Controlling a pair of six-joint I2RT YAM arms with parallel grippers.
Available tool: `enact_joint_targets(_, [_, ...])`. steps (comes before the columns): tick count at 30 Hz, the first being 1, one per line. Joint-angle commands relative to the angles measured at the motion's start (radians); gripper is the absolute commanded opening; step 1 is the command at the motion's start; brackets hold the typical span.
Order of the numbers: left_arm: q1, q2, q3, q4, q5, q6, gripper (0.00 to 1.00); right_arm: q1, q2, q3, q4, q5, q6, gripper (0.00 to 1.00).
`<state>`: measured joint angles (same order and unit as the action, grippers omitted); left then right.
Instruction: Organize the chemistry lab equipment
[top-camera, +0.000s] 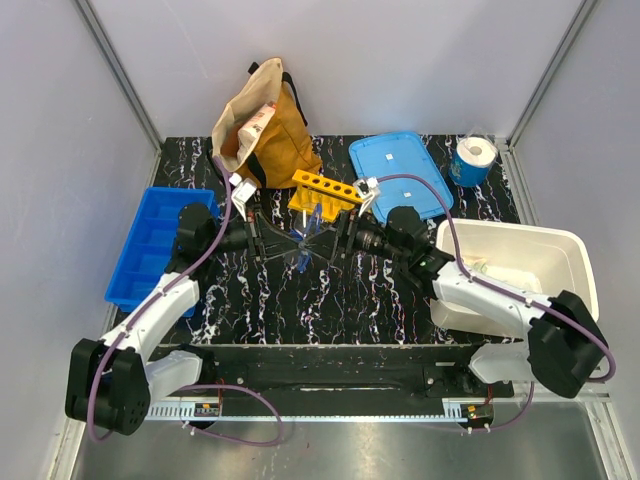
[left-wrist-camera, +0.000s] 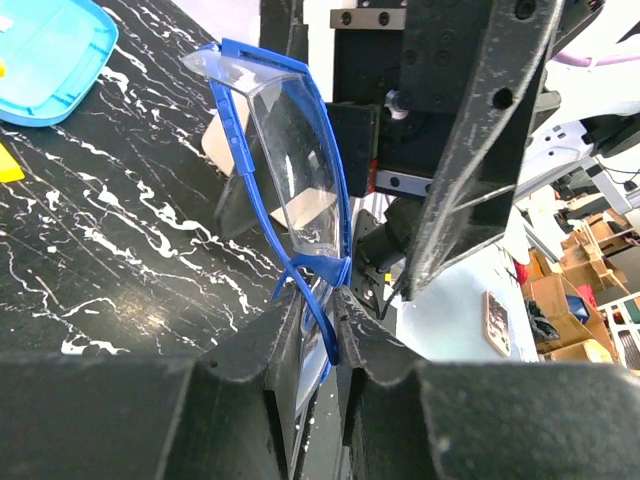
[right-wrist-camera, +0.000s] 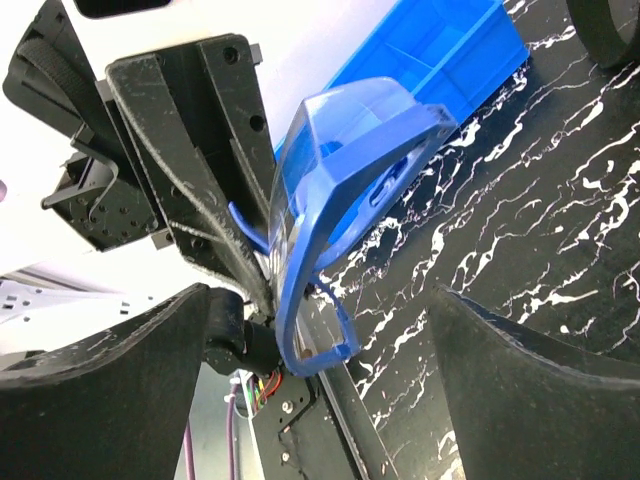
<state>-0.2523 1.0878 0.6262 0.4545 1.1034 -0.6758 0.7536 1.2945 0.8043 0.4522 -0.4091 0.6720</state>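
The clear safety goggles (top-camera: 305, 243) with a dark-blue frame hang above the table's middle, between my two grippers. My left gripper (top-camera: 268, 240) is shut on them: in the left wrist view its jaws (left-wrist-camera: 320, 315) pinch the blue frame and lens edge of the goggles (left-wrist-camera: 300, 150). My right gripper (top-camera: 338, 238) faces it, open. In the right wrist view the goggles (right-wrist-camera: 345, 150) sit between its spread fingers (right-wrist-camera: 150, 370), touching neither. A yellow rack with holes (top-camera: 325, 190) stands just behind. Something pale lies in the white bin (top-camera: 500, 272). I cannot make out any tubes.
A blue divided bin (top-camera: 150, 245) sits at the left and a white bin (top-camera: 575, 262) at the right. A light-blue lid (top-camera: 400, 160) lies at the back right, also in the left wrist view (left-wrist-camera: 45, 60). A tan bag (top-camera: 262, 130) and a paper roll (top-camera: 473, 158) stand at the back.
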Motion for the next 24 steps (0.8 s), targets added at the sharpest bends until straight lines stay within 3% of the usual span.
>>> enact_joint_targets(1, [-0.013, -0.028, -0.005, 0.104, 0.023, -0.045, 0.22, 0.013, 0.032, 0.013, 0.167, 0.049, 0.052, 0.91])
enact_joint_targets(17, [-0.042, 0.026, -0.013, 0.196, 0.013, -0.128, 0.22, 0.023, 0.083, 0.009, 0.258, 0.020, 0.093, 0.54])
enact_joint_targets(24, [-0.042, 0.050, -0.007, 0.187, 0.016, -0.134, 0.34, 0.021, 0.072, 0.001, 0.270, 0.024, 0.118, 0.41])
